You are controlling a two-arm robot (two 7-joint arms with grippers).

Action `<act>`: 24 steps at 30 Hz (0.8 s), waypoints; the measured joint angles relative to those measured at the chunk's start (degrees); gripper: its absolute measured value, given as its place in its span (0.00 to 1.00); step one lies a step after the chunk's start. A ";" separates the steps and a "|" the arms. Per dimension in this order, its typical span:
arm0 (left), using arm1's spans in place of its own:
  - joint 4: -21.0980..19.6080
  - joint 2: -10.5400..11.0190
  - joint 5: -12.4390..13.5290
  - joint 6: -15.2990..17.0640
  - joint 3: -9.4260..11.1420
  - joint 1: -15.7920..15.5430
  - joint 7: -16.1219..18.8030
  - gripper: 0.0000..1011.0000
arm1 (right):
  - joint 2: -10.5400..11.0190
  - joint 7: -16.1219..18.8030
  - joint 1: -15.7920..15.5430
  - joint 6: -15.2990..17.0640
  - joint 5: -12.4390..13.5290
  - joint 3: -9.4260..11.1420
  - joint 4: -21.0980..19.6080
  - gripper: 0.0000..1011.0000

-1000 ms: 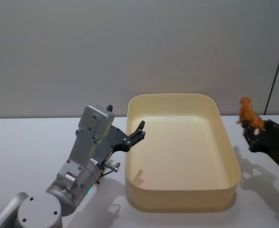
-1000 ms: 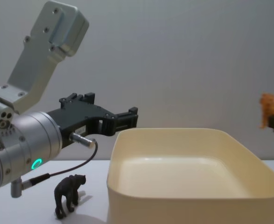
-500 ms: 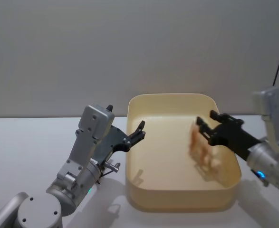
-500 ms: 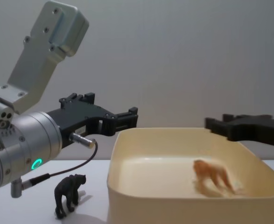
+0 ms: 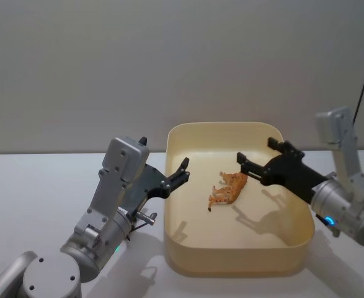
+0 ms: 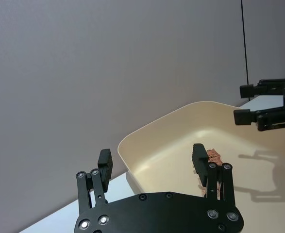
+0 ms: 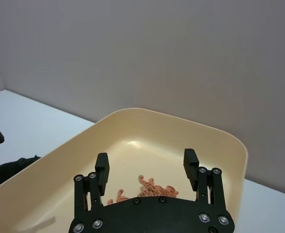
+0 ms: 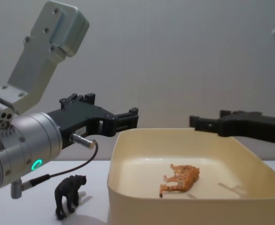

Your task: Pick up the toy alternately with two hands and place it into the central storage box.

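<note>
Item 1, central storage box (image 5: 231, 259): cream plastic tub, rectangular, with rounded corners, smooth glossy walls and a flat floor; sits on the white table (image 5: 39, 180) between the 2 arms.

Item 2, orange tiger toy (image 5: 229, 189): small moulded figure with dark stripes, thin legs and a thin tail; lies on its side near the middle of the box floor, free of both grippers.

Item 3, black toy animal (image 8: 70, 194): 4-legged, dull dark plastic, species not clear; stands upright on the table just beside the box's left wall, below the left arm.

Item 4, right gripper (image 7: 146, 159): black plastic, 2 flat fingers spread apart with nothing between them; hangs over the box just above the tiger.

Item 5, left gripper (image 6: 152, 155): same build, fingers apart and empty; held in the air by the box's left rim, on a thick silver arm with a green ring light (image 8: 36, 164).

Hazards, as judged: 1 toy is boxed and 1 stands outside, so the left arm's turn looks next. The black toy is close to the wall and under the arm's bulk, so a descent could tip it or clip the rim and shove the light tub. Its hard, narrow body may twist or slip between flat pads. The right gripper, drawing back low, could catch the right wall.
</note>
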 joint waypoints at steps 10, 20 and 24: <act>0.00 0.00 0.00 0.00 0.00 0.00 0.00 0.99 | 3.22 -3.98 -3.56 -0.81 4.45 2.95 -6.00 0.99; 0.00 0.00 0.00 0.00 0.00 0.00 0.00 0.99 | 7.52 -9.77 -8.92 -1.75 9.39 7.03 -12.97 0.99; 0.00 0.00 0.00 0.00 0.00 0.00 0.00 0.99 | 9.18 -11.80 -11.10 -2.17 10.84 8.69 -15.03 0.99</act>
